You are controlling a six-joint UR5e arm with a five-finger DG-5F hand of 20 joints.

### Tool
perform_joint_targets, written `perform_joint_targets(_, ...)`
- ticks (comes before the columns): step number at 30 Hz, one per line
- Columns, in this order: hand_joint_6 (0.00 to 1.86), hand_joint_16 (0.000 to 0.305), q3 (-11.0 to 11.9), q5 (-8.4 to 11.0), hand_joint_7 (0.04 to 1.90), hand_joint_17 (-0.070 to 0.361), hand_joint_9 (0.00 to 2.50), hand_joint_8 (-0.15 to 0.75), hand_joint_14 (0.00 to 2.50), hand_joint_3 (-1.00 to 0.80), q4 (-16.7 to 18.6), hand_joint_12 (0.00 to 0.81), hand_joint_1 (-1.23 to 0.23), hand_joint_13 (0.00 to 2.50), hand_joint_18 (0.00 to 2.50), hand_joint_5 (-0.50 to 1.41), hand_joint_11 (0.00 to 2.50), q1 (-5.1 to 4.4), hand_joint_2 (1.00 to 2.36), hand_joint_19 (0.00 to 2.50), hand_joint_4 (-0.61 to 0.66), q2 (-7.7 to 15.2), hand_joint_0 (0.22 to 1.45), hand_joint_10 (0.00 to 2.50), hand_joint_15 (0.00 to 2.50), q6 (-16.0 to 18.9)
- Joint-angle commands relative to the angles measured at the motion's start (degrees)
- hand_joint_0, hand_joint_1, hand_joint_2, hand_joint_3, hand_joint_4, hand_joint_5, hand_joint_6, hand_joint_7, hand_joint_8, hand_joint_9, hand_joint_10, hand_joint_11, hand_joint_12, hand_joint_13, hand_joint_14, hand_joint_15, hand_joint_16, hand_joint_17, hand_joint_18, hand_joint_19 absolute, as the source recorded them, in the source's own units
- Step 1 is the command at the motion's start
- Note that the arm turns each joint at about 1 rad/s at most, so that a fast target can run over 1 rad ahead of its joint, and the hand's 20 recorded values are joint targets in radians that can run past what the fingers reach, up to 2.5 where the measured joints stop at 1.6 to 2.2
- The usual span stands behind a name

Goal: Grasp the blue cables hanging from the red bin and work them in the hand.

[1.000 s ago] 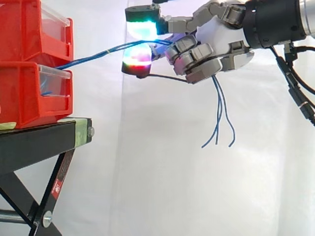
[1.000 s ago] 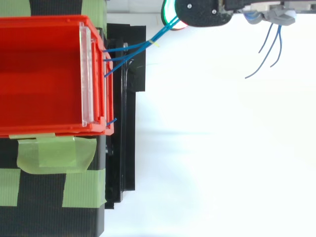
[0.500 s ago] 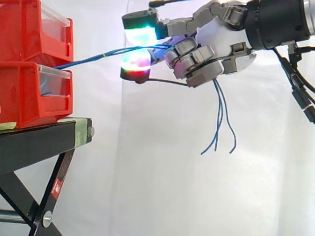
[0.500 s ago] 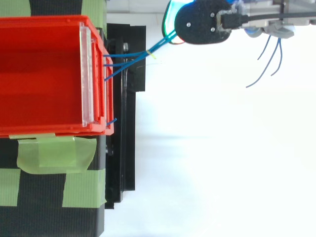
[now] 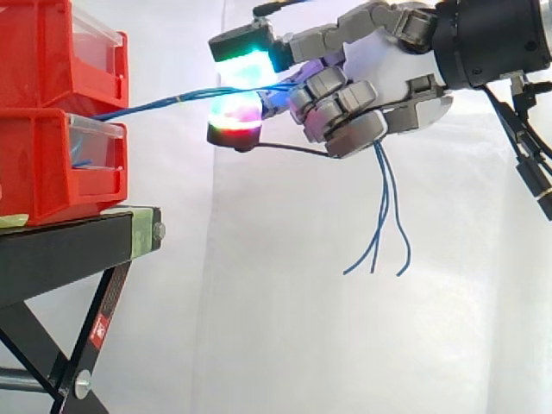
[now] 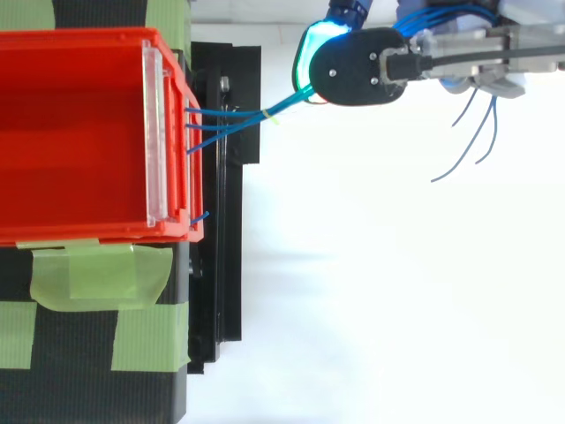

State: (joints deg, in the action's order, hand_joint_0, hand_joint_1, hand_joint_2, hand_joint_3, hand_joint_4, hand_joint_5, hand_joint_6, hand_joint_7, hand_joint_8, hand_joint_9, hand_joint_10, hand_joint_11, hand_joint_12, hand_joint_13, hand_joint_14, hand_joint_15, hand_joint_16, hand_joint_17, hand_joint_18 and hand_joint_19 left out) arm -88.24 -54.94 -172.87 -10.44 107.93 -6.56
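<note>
Several blue cables (image 5: 164,101) run from the front of the stacked red bins (image 5: 52,164) almost level to the right, rising a little, into the hand (image 5: 379,73). Its fingers are curled around the bundle, and two glowing fingertips (image 5: 246,53) pinch it (one above, one below). Under the curled fingers the loose ends (image 5: 384,216) hang down in free air. On the leg of the black stand (image 5: 69,246) a small red label (image 5: 101,326) carries print too small to read.

Arm (image 5: 504,39) enters from right; robot hand (image 5: 379,69) turned on its side, fingers (image 5: 332,108) curled in grasp.
</note>
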Motion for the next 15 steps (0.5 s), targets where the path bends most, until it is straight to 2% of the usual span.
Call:
perform_joint_targets(1,0.58,0.053,0.0,0.1,1.1,0.12,0.52,0.449,2.5,0.29,-0.01,0.463,-0.62,0.91,1.45,0.13,2.5,-0.19,1.01,1.3,0.32,0.0,1.06,2.5,1.33,1.11)
perform_joint_targets(3,0.59,0.055,0.0,0.19,1.08,0.124,0.52,0.453,2.5,0.35,-0.01,0.463,-0.62,0.91,1.44,0.14,2.5,-0.28,1.05,1.22,0.32,0.0,1.05,2.5,1.32,2.42)
perform_joint_targets(4,0.59,0.055,0.0,0.19,1.08,0.124,0.51,0.455,2.5,0.31,-0.01,0.464,-0.61,0.91,1.42,0.14,2.5,-0.28,1.14,1.19,0.32,0.0,1.03,2.5,1.32,2.78)
perform_joint_targets(5,0.59,0.056,0.0,0.36,1.09,0.126,0.51,0.455,2.5,0.3,-0.01,0.463,-0.61,0.9,1.42,0.14,2.5,-0.28,1.16,1.17,0.33,0.09,1.03,2.5,1.32,3.22)
perform_joint_targets(7,0.56,0.056,0.0,0.63,1.09,0.127,0.51,0.467,2.5,0.28,-0.1,0.463,-0.62,0.91,1.43,0.15,2.5,-0.28,1.12,1.19,0.33,0.0,1.03,2.5,1.31,4.01)
perform_joint_targets(8,0.52,0.052,0.0,0.71,1.11,0.118,0.49,0.454,2.5,0.16,-0.19,0.455,-0.62,0.9,1.45,0.15,2.5,-0.37,1.01,1.34,0.32,0.0,1.05,2.5,1.33,4.18)
perform_joint_targets(11,0.42,0.047,0.0,0.8,1.15,0.107,0.47,0.442,2.5,-0.18,-0.45,0.446,-0.59,0.88,1.5,0.16,2.5,-0.28,1.02,1.57,0.3,0.0,1.01,2.5,1.37,4.36)
perform_joint_targets(12,0.42,0.048,0.0,0.8,1.16,0.107,0.47,0.436,2.5,-0.15,-0.45,0.448,-0.59,0.88,1.5,0.16,2.5,-0.28,1.02,1.58,0.3,0.0,1.01,2.5,1.39,4.36)
perform_joint_targets(13,0.42,0.051,0.0,0.8,1.15,0.114,0.47,0.444,2.5,0.12,-0.45,0.452,-0.6,0.88,1.42,0.17,2.5,-0.28,1.01,1.36,0.3,0.0,1.05,2.5,1.36,4.45)
perform_joint_targets(14,0.45,0.052,0.0,0.8,1.15,0.118,0.47,0.445,2.5,0.31,-0.45,0.463,-0.61,0.88,1.38,0.2,2.5,-0.37,1.0,1.23,0.3,0.09,1.08,2.5,1.34,4.45)
perform_joint_targets(15,0.45,0.053,-0.09,0.8,1.15,0.12,0.46,0.451,2.5,0.36,-0.45,0.462,-0.61,0.87,1.38,0.2,2.5,-0.37,1.0,1.22,0.3,0.0,1.09,2.5,1.33,4.62)
